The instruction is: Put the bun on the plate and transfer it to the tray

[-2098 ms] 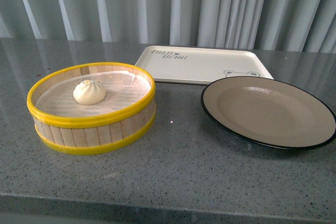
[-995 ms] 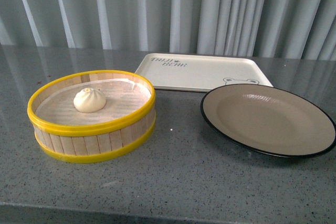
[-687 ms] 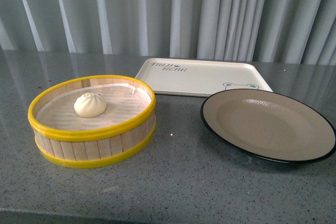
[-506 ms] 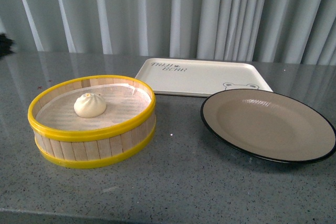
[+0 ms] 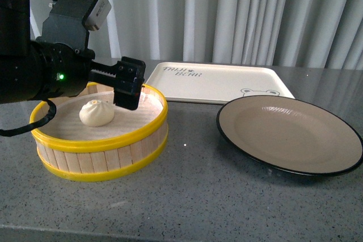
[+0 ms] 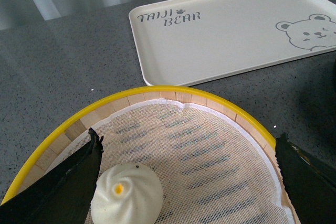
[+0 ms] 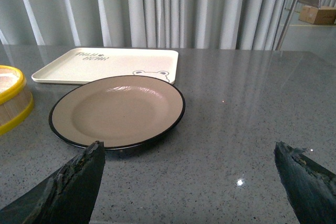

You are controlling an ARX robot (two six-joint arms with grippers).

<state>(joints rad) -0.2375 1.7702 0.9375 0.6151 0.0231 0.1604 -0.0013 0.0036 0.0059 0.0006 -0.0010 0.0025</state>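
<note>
Where the left gripper [image 6: 188, 141] hangs above the basket [image 5: 100, 143], fingers [image 6: 62, 188] spread wide, the bun [image 5: 96, 113] sits inside; the right gripper [image 7: 189, 149] is likewise spread.

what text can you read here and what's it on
"TAIJI BEAR", with a paw print after TAIJI: printed on the tray, clear in the left wrist view.
Same lettering in the front and right wrist views: too small to read.
No other text visible.
</note>
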